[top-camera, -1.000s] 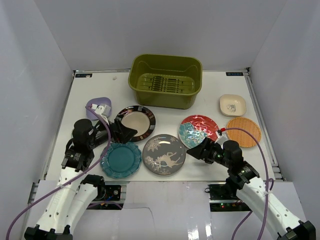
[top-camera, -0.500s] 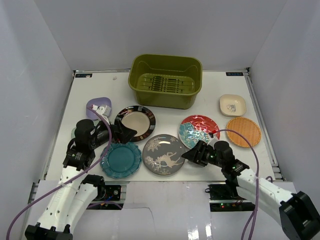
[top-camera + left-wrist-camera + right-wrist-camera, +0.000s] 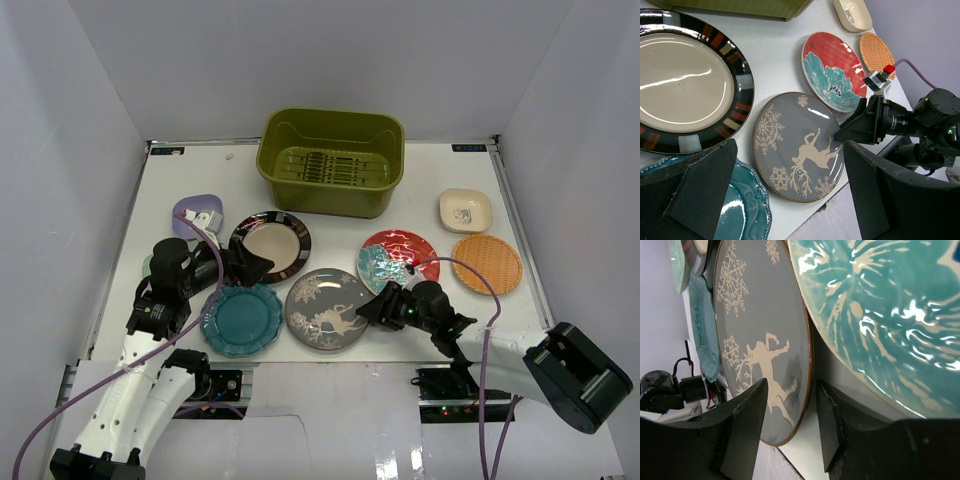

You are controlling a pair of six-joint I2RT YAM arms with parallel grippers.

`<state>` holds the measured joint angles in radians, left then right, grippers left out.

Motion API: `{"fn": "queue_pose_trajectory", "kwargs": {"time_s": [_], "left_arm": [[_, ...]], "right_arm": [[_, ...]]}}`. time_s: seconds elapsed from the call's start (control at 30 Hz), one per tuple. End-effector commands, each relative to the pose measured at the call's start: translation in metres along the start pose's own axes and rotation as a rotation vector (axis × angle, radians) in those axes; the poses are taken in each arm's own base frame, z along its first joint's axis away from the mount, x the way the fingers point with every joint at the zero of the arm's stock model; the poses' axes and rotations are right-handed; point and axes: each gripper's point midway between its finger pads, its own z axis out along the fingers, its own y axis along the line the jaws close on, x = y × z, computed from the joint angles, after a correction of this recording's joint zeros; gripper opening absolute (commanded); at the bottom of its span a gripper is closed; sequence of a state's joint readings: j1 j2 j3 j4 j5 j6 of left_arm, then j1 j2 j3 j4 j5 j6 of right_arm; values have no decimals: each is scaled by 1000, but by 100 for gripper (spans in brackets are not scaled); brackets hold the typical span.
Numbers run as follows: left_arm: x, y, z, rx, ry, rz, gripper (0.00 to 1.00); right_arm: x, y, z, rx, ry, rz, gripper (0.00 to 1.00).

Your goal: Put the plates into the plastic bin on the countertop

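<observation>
The olive plastic bin stands empty at the back of the white countertop. Plates lie in front of it: black-rimmed cream, teal scalloped, grey with a deer, red-teal, orange, a cream square and a lavender one. My right gripper straddles the grey plate's right rim, one finger over the plate, the other beside it, with gaps on both sides. Wide open, my left gripper hovers between the black-rimmed and teal plates.
White walls close in the countertop on three sides. The table's near edge runs just below the grey and teal plates. The red-teal plate lies close beside the right gripper's outer finger. Purple cables trail from both wrists.
My right arm has swung left and low to the grey plate's right rim, and its jaws have narrowed around that rim. The left arm has stayed still.
</observation>
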<state>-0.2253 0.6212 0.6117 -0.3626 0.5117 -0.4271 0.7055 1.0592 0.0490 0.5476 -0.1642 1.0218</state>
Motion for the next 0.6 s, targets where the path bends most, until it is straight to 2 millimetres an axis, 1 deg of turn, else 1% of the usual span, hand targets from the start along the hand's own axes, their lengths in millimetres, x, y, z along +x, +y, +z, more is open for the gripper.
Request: {"fn": "queue_pose_trajectory", "kwargs": {"time_s": [0.0, 0.1, 0.13, 0.17, 0.2, 0.23, 0.27, 0.3, 0.33, 0.37, 0.4, 0.43, 0.5, 0.53, 0.57], "left_arm": [[1, 1, 1, -3, -3, -2, 98], [1, 1, 0, -5, -9, 0, 98], [0, 1, 0, -6, -11, 1, 98], [0, 1, 0, -6, -12, 1, 98], [1, 2, 0, -8, -10, 0, 98], [1, 2, 0, -9, -11, 1, 98], [0, 2, 0, -11, -10, 1, 98], [1, 3, 0, -12, -9, 1, 98], [1, 3, 0, -13, -10, 0, 98], [0, 3, -1, -17, -13, 1, 97], [-1, 4, -1, -21, -18, 2, 97], [-1, 5, -1, -26, -19, 1, 97], [-2, 5, -2, -31, -25, 3, 95], [-3, 8, -2, -47, -30, -2, 95], [-3, 9, -2, -53, -32, -5, 94]], "right_arm": [[19, -21, 0, 25, 38, 11, 49], [20, -21, 2, 24, 44, 26, 35], [20, -21, 3, 28, 42, 30, 28], [19, -21, 2, 27, 36, 34, 14], [21, -26, 1, 51, 40, 41, 9], [22, -27, 0, 60, 41, 42, 8], [16, -21, -1, 44, 14, 32, 8], [9, -10, 0, 39, 7, 25, 8], [7, -8, -2, 40, 2, 17, 8], [-2, 8, -8, -8, -30, -18, 8], [-7, 11, -11, 20, -34, -26, 8], [-20, 33, -20, -41, -82, -52, 8], [-35, 54, -31, -75, -133, -94, 8], [-51, 83, -44, -131, -176, -117, 8], [-61, 99, -51, -157, -202, -153, 8]]}}
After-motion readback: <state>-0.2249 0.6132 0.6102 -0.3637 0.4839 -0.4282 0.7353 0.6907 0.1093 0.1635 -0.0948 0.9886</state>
